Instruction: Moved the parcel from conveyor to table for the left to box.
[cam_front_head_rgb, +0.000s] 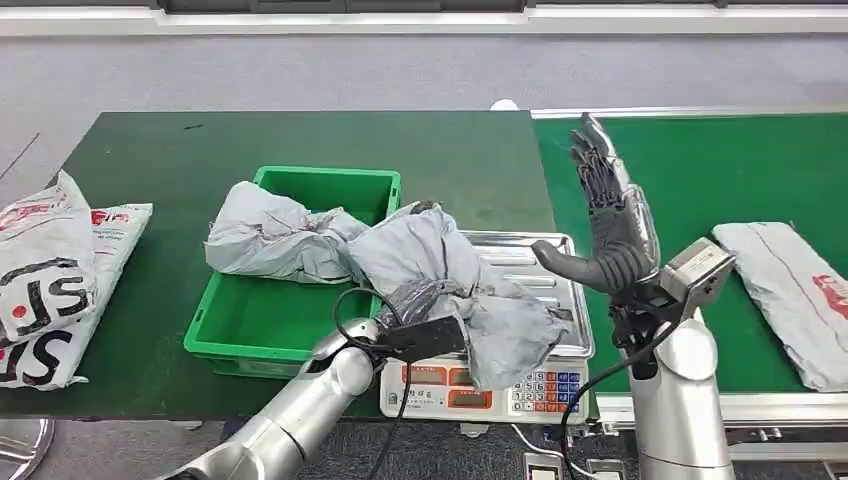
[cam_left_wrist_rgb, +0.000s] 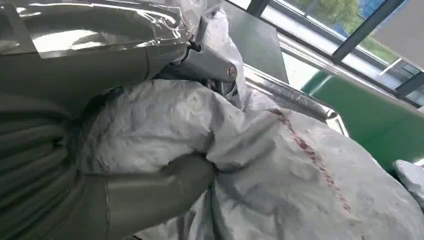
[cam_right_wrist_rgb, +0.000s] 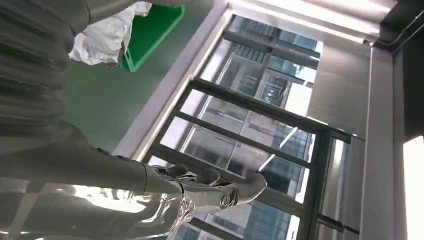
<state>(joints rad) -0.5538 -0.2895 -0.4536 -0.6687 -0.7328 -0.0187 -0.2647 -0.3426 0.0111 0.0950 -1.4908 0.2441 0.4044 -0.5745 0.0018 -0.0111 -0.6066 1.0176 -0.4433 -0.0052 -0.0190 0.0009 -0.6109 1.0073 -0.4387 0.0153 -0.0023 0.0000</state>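
While my left hand (cam_front_head_rgb: 420, 305) lies on the steel-topped weighing scale (cam_front_head_rgb: 575, 325), its fingers (cam_left_wrist_rgb: 165, 187) are closed into the crumpled grey plastic parcel (cam_front_head_rgb: 450, 285), pinching a fold of it, as the left wrist view shows close up. Taking that scale as my landmark: far to its left, at the table's (cam_front_head_rgb: 150, 160) edge, lie white printed plastic mailer bags (cam_front_head_rgb: 50, 280) with black and red lettering. Nearer, just left of the scale, stands the green plastic crate (cam_front_head_rgb: 300, 195), and a second crumpled grey bag (cam_front_head_rgb: 270, 240) is draped over its rim, reaching toward the scale. The parcel I hold sits on the scale's tray, covering its left and front part and hanging down over the front edge above the keypad (cam_front_head_rgb: 545, 390). To the right of the scale my right hand (cam_front_head_rgb: 610, 215) is raised in the air, upright, fingers (cam_front_head_rgb: 595, 160) spread and straight, thumb out toward the scale, holding nothing. Further right again, on the green conveyor belt (cam_front_head_rgb: 700, 170), lies a flat grey plastic bag (cam_front_head_rgb: 790, 290) with red print, well apart from the scale.
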